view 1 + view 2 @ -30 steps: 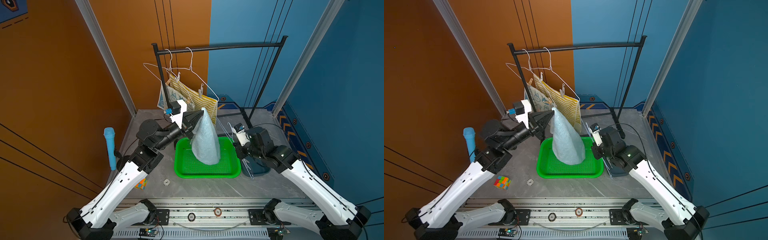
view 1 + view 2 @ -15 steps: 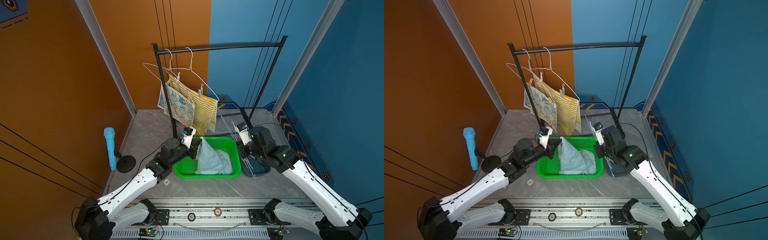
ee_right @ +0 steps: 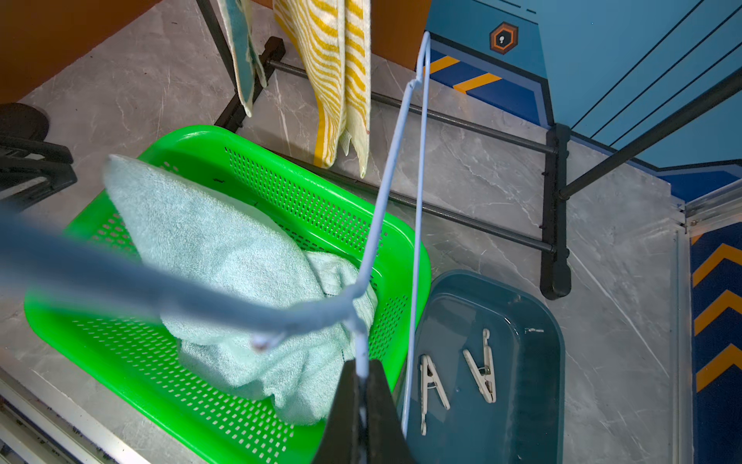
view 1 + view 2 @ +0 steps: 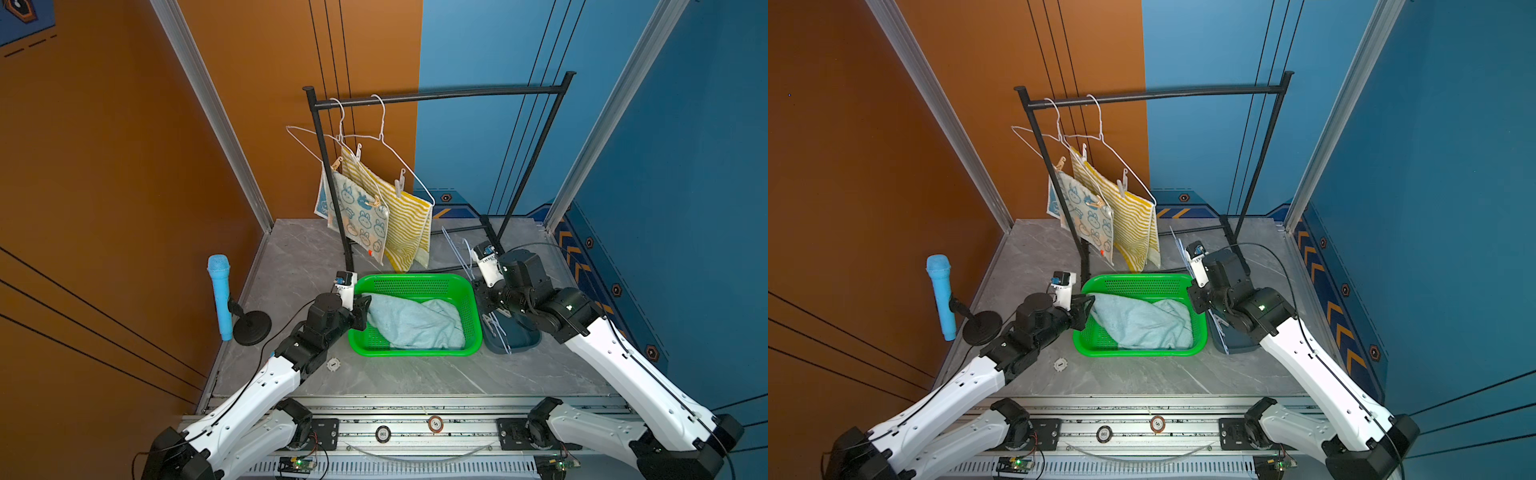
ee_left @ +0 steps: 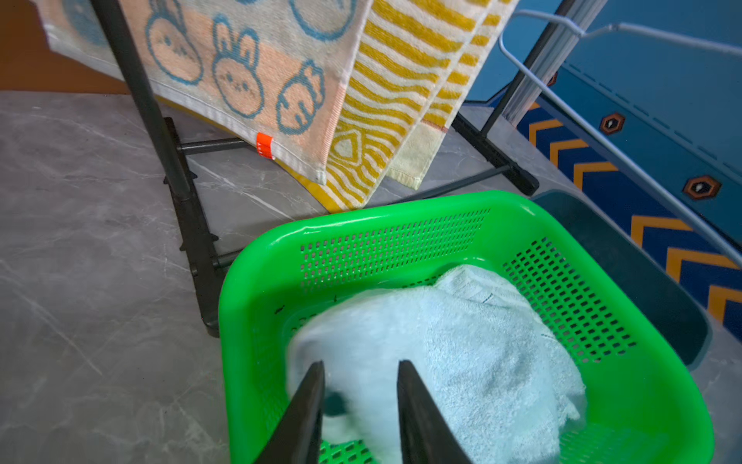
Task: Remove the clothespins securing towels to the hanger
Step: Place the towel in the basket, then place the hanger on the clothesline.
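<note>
A pale blue-green towel (image 4: 415,322) lies crumpled in the green basket (image 4: 415,353). My left gripper (image 5: 360,363) hangs at the basket's left end, open, with a corner of that towel just beyond its fingertips. My right gripper (image 3: 363,363) is shut on a pale blue wire hanger (image 3: 395,160) beside the basket. Two clothespins (image 3: 431,385) lie in the dark blue tray (image 3: 522,401). On the rack hang the bunny towel (image 4: 359,216) and the striped towel (image 4: 409,220), each pinned to a white hanger by clothespins (image 4: 400,185).
The black rack (image 4: 436,93) stands behind the basket, with its foot bars on the grey table. A blue toy microphone (image 4: 219,291) on a black stand is at the left edge. A small white disc (image 4: 333,364) lies in front of the basket.
My left arm came down from high above the basket and laid the blue-green towel in it, then its jaws parted. The right arm has hardly moved.
</note>
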Robot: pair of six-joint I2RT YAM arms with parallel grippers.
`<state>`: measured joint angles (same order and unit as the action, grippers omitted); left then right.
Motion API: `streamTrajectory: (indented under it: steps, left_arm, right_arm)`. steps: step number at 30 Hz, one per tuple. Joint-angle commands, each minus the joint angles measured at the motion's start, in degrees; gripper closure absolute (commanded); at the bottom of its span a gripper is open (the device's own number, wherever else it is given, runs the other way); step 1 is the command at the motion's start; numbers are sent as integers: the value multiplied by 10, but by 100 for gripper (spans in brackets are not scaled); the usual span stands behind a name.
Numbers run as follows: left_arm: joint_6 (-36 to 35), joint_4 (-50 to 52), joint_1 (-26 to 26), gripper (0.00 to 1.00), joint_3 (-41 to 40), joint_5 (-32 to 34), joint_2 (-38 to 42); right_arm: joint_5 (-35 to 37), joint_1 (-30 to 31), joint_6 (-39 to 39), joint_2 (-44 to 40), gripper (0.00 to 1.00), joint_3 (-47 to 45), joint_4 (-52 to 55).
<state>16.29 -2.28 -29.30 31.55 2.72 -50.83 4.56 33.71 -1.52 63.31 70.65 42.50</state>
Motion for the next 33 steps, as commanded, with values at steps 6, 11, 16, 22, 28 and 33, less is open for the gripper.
streamTrajectory:
  steps: [6, 11, 16, 22, 28, 33]
  left_arm:
    - [-61, 90, 33, 57, 53, 31, 66]
    - [-101, 78, 51, 53, 67, 5, 90]
    - [-153, 18, 65, 54, 74, -102, 88]
    - [-210, -62, 79, 58, 104, -242, 46]
    - [-322, -60, 65, 56, 166, -359, -30]
    - [-483, 2, 21, 47, 208, -381, -76]
  right_arm:
    - [-21, -2, -5, -3, 100, 22, 4]
    - [-81, -2, -5, -5, 100, 24, 3]
    - [-166, 1, -10, -6, 100, 21, 6]
    - [-223, 17, -12, -6, 100, 9, -11]
    - [-249, 29, -19, -3, 100, -2, -34]
    - [-274, 45, -22, 8, 100, -3, -44]
